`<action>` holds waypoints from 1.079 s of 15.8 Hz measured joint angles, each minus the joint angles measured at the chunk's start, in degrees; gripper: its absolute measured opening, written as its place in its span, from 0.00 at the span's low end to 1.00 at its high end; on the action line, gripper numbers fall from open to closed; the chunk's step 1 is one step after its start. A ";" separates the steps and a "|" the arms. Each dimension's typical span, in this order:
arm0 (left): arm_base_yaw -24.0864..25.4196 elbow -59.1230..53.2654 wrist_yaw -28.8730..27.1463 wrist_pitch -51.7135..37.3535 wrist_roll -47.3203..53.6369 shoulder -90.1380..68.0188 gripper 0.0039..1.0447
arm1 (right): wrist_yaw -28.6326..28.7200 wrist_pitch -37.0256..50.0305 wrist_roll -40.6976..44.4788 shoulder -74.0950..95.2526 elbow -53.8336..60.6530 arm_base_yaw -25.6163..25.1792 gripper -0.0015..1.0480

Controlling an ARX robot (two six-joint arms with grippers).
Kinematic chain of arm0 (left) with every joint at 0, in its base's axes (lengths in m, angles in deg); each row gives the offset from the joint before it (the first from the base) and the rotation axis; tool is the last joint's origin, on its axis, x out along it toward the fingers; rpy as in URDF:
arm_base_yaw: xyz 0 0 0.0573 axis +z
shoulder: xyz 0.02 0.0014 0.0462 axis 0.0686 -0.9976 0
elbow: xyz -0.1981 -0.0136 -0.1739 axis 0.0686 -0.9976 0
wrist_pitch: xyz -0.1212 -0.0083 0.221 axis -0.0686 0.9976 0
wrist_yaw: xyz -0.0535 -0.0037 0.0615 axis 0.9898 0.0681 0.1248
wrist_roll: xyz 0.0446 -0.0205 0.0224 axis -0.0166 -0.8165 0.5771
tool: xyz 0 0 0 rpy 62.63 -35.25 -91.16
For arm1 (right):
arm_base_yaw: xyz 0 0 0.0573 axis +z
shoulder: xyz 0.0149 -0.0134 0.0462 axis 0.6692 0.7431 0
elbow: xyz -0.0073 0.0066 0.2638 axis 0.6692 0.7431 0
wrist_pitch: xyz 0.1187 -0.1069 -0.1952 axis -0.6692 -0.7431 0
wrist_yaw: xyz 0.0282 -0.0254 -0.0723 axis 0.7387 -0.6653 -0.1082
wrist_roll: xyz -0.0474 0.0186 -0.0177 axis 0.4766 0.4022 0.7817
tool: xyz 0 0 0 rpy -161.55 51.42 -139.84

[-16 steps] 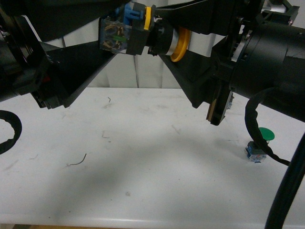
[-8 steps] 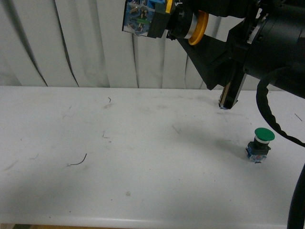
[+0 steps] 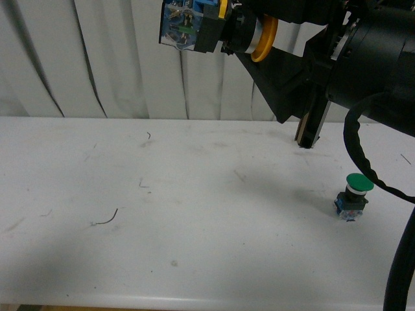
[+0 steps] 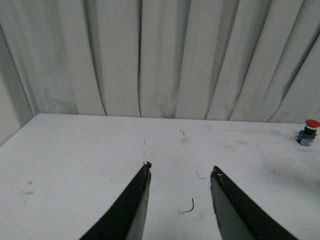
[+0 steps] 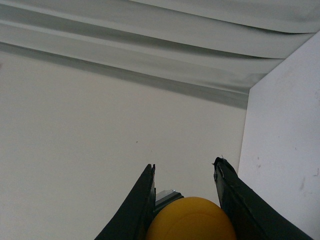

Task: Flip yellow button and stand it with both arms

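The right fingers (image 5: 144, 205) are clamped on the yellow button (image 3: 214, 31). They hold it sideways, high above the bench (image 3: 194, 259), in front of the curtain (image 3: 97, 58). The left fingers (image 4: 134, 205) are spread apart over the bench. A green button (image 3: 353, 193) stands upright beneath the right arm's cable. A red button (image 4: 308, 132) stands well apart, by the curtain.

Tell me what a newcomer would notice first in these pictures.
The yellow button is held sideways high above the table, its cap clamped in the right tool. Next come the green-capped button, standing alone on the table toward the right, and the left tool, open and empty over the white surface.
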 joint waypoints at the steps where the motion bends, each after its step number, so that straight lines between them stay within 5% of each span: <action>1: 0.00 -0.11 0.00 -0.07 0.00 0.17 0.28 | 0.00 0.00 0.02 0.00 0.00 0.00 0.32; 8: 0.00 -2.34 0.09 6.23 -0.09 7.19 0.01 | -0.04 0.02 0.42 0.00 0.00 0.02 0.32; 17: 0.00 -6.88 0.02 4.52 0.17 12.35 0.01 | -0.35 0.04 1.03 0.81 0.26 1.07 0.32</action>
